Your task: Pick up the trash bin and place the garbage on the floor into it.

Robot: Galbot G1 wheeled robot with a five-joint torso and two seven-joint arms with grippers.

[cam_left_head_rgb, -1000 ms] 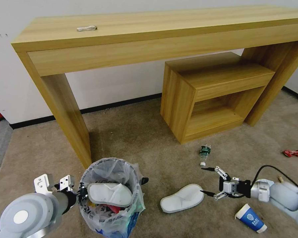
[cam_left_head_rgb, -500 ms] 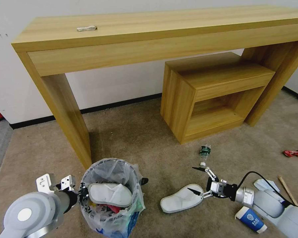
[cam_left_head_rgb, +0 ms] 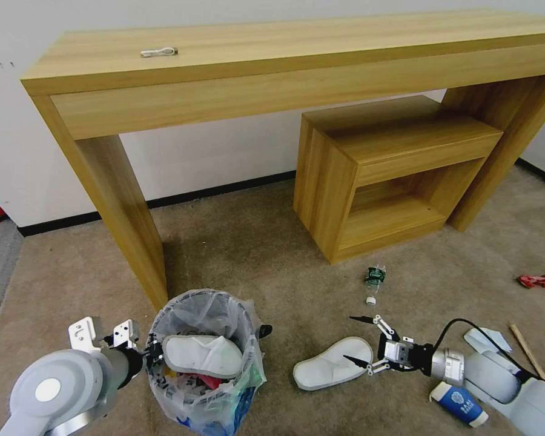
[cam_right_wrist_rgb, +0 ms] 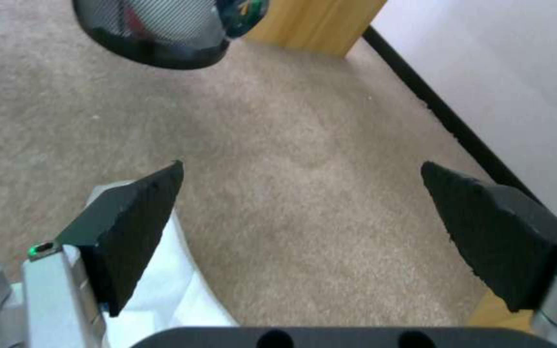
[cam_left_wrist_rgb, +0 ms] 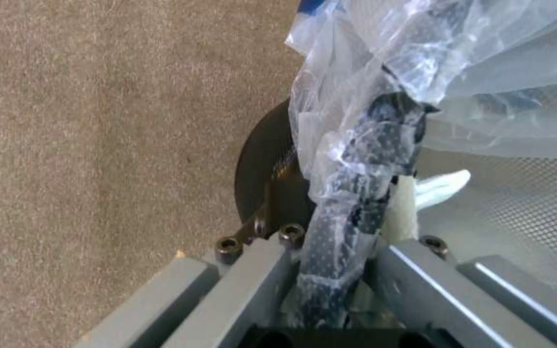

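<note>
The floor (cam_left_head_rgb: 242, 242) is soft beige carpet. On it lie a white slipper (cam_left_head_rgb: 333, 363), a squashed bottle (cam_left_head_rgb: 374, 280), a blue cup (cam_left_head_rgb: 460, 404) lower right, and a red wrapper (cam_left_head_rgb: 539, 280) far right.

- The left arm is reaching forward at the lower left, its hand (cam_left_head_rgb: 146, 353) clamping on the bin (cam_left_head_rgb: 203, 357) rim.
- The right arm is stretching in low from the lower right, wrist level, its hand (cam_left_head_rgb: 355, 339) spreading its black fingers (cam_right_wrist_rgb: 138, 227) wide, one over the slipper (cam_left_head_rgb: 333, 364).
</note>
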